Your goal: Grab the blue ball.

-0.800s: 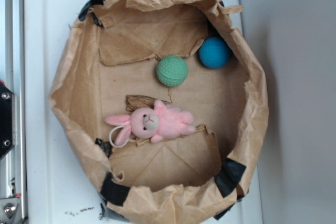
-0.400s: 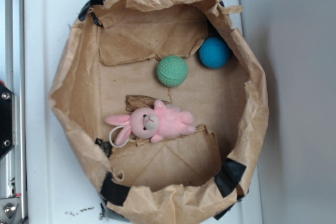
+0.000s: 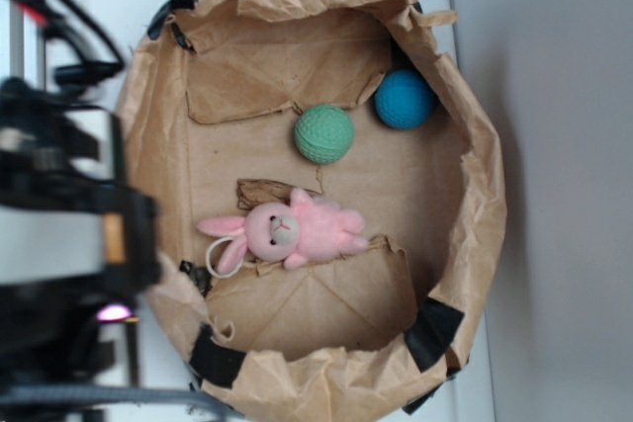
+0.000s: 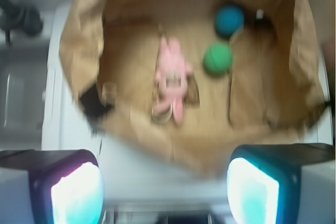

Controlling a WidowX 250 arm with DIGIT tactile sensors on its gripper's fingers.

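Blue ball (image 4: 229,20) far beyond spread fingers (image 4: 76,190).

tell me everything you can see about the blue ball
The blue ball is small, round and bright blue with a matte, finely textured surface. It sits whole on the floor of the brown paper bin, tucked against the crumpled wall in a far corner. The green ball lies close beside it, apart. Nothing grips it.

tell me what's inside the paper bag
A blue ball, a green ball and a pink bunny lie on its floor. Whatever sits under the folded paper flaps is covered.
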